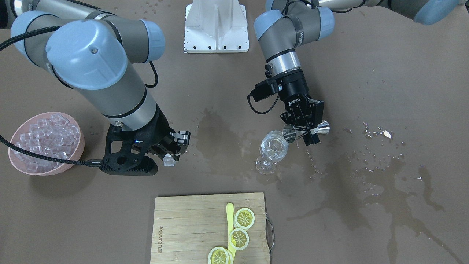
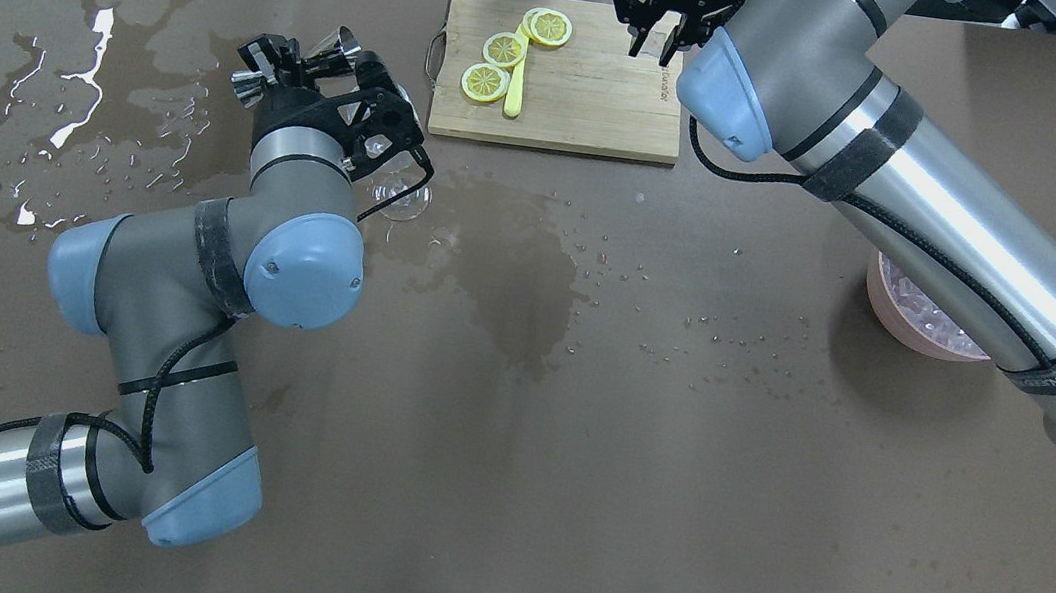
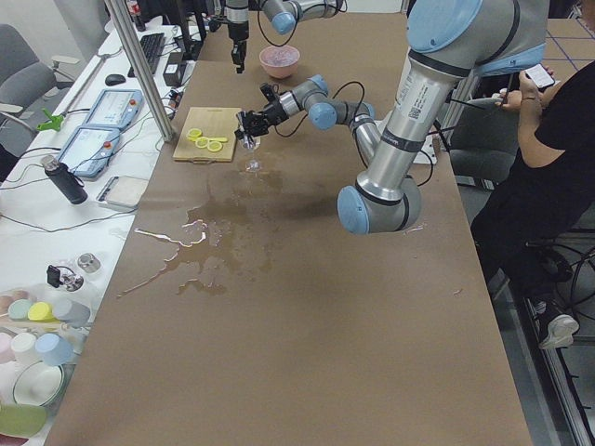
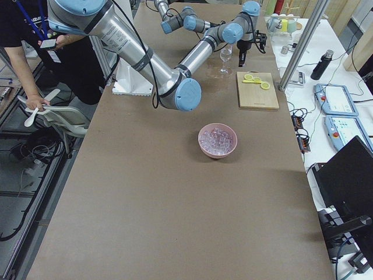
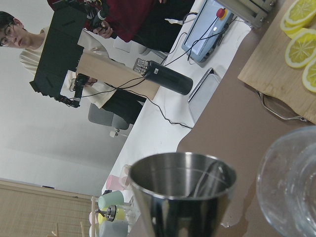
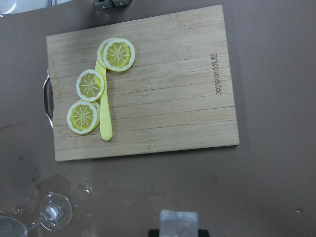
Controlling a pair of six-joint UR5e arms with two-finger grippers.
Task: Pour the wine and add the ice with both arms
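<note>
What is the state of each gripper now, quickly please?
Left gripper: shut on the jigger, tipped over the wine glass.
Right gripper: shut on an ice cube.

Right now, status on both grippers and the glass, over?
Left gripper shut on jigger, tipped over wine glass. Right gripper shut on ice cube, short of glass. Spill on table.

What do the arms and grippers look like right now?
The left arm and right arm are grey tubes with light-blue round joint caps and silver wrist rings, with black cables running along them. The left gripper and right gripper are black and two-fingered; the left bears white ROBOTIQ lettering.
</note>
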